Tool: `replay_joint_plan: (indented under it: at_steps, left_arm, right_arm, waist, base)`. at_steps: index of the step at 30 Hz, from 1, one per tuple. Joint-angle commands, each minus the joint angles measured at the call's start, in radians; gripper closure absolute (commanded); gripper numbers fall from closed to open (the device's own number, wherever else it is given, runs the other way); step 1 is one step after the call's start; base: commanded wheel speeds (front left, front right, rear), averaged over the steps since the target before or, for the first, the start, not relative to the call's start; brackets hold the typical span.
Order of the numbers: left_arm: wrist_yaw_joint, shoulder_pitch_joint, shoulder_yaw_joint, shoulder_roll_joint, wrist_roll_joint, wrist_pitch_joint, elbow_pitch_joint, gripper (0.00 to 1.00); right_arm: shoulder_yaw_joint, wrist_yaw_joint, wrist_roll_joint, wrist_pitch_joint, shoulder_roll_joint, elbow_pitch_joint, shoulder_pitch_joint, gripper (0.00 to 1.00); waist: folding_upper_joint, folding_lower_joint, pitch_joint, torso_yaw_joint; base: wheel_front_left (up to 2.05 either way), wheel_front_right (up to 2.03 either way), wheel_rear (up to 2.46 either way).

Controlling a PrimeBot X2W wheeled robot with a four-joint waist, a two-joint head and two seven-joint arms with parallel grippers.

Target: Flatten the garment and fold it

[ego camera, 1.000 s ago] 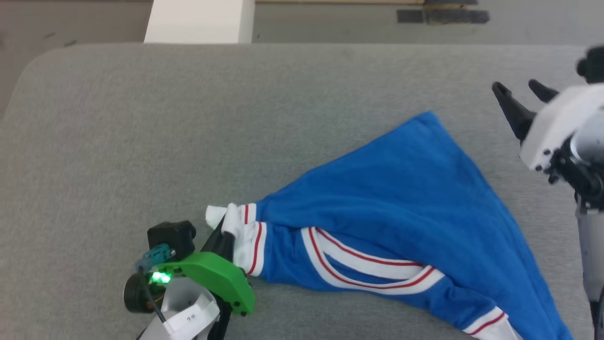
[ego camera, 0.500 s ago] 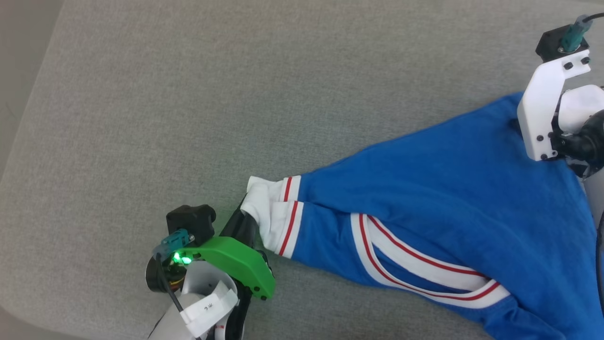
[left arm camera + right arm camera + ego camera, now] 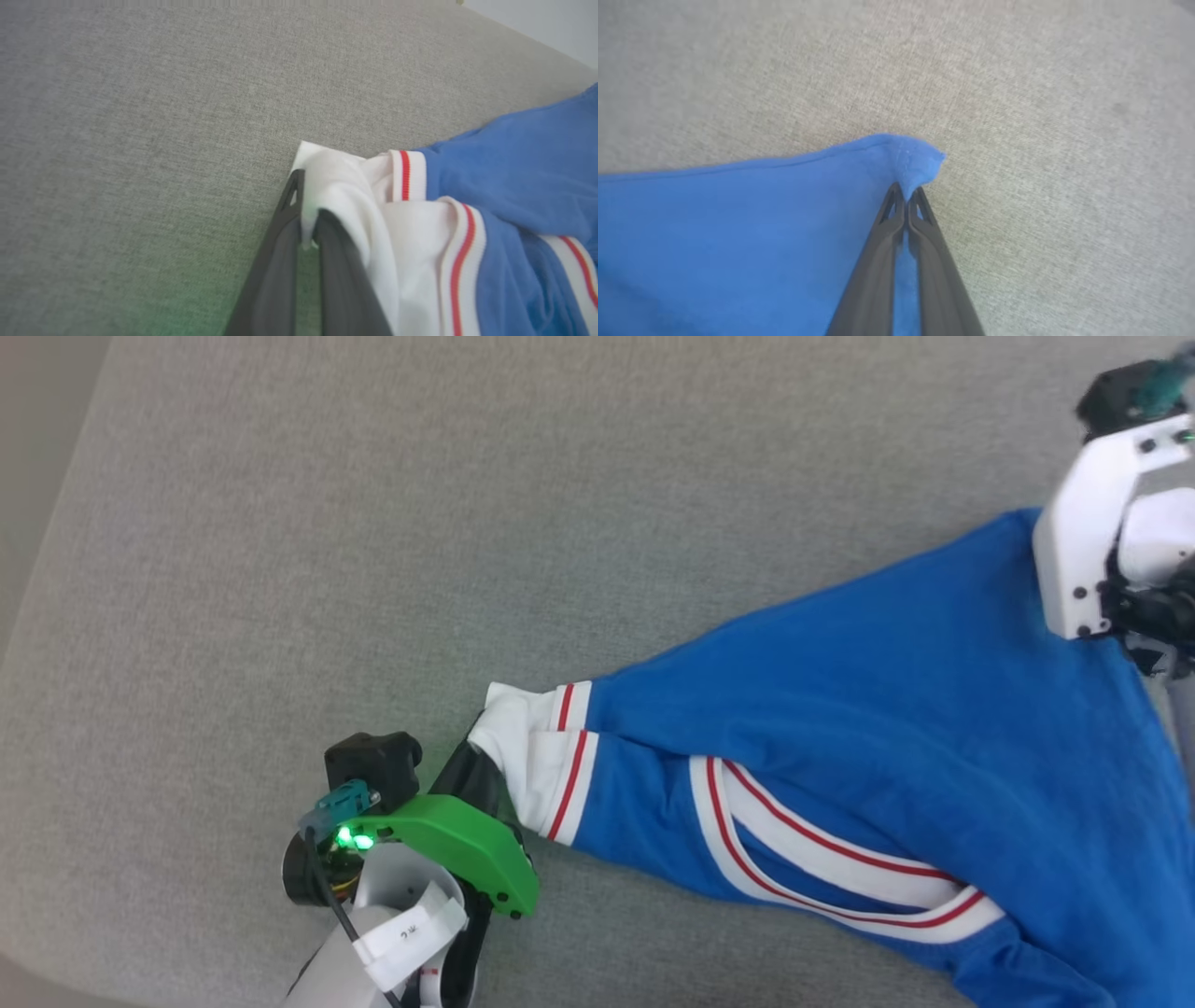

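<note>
On the grey cloth surface [image 3: 373,523] in front of you, the shirt [image 3: 868,709] lies pulled out into a rough triangle. Its blue body spreads toward your right, and its white sleeve ends with red stripes are gathered at the left point. Your left gripper [image 3: 308,217] is clamped on the white sleeve cloth at that point; the left wrist view shows the fabric pinched between its jaws. Your right gripper [image 3: 906,191] is closed on the far blue corner of the shirt, with a small peak of cloth poking out past its tips. In the head view, the white collar band [image 3: 831,859] with its red lines curves across the near side of the shirt, between the two grips.
</note>
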Motion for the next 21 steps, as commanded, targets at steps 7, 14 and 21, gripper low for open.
replay_joint_plan:
  at_steps: [7, 14, 21]
  left_arm:
    - [0.003, 0.026, 0.015, 0.031, -0.02, 0.007, 0.014, 1.0]
    - [0.021, 0.099, 0.03, 0.054, -0.041, 0.018, 0.007, 1.0]
    - [0.028, 0.164, 0.037, 0.059, -0.069, 0.02, 0.002, 1.0]
  right_arm:
    - [-0.118, -0.001, 0.079, -0.149, 0.004, -0.126, 0.112, 1.0]
    - [-0.253, -0.001, 0.176, -0.122, 0.04, -0.334, 0.417, 1.0]
    - [-0.354, -0.001, 0.241, -0.02, 0.129, -0.473, 0.76, 1.0]
  waist:
    - [0.0, -0.0001, -0.164, -0.083]
    - [0.0, -0.0001, -0.283, -0.171]
    - [0.0, -0.0001, -0.348, -0.222]
  base:
    - [0.0, 0.0, 0.0]
    - [0.0, 0.0, 0.0]
    - [0.0, 0.0, 0.0]
